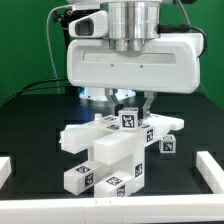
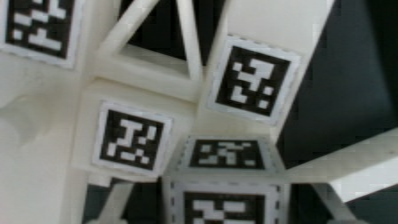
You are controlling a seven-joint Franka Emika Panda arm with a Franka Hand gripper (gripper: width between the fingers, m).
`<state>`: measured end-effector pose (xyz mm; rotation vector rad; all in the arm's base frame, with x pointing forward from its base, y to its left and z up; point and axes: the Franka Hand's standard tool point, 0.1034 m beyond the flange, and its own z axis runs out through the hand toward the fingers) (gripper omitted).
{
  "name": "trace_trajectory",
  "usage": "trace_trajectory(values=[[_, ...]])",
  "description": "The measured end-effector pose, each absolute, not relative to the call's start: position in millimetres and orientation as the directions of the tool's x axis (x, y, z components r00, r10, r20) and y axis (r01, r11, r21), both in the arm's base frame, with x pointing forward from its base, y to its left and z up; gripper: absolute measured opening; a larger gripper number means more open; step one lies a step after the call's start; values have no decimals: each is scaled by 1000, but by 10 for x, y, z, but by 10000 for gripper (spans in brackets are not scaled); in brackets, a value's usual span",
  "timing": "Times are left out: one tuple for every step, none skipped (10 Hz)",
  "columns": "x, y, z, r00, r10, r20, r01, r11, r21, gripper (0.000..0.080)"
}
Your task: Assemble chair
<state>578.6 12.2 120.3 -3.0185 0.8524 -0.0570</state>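
One half-built white chair (image 1: 108, 152) directly beneath the end effector (image 1: 132, 103)

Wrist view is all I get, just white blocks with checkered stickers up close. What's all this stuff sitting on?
Observer: The chair parts lie clustered on a black table.
Operator: Where's the claw?
Observer: The claw sits at the cluster's top; it grips a small white block.
Operator: Anything else around?
Observer: A white rail at the exterior view's left edge, another at its right.
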Motion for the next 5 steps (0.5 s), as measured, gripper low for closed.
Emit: trace_trajectory(values=[[5786,124,1202,834,-550,33,-550,-835,-16,284],[5785,124,1201,839,-543,33,-543,-840,-15,389],[5785,124,1201,839,-543,33,-542,-840,-15,532],[5781,133,1203,853,-521,28,-521,-853,-12,532],[5783,150,1217,882,-470,19,-470,-882,-4,624]])
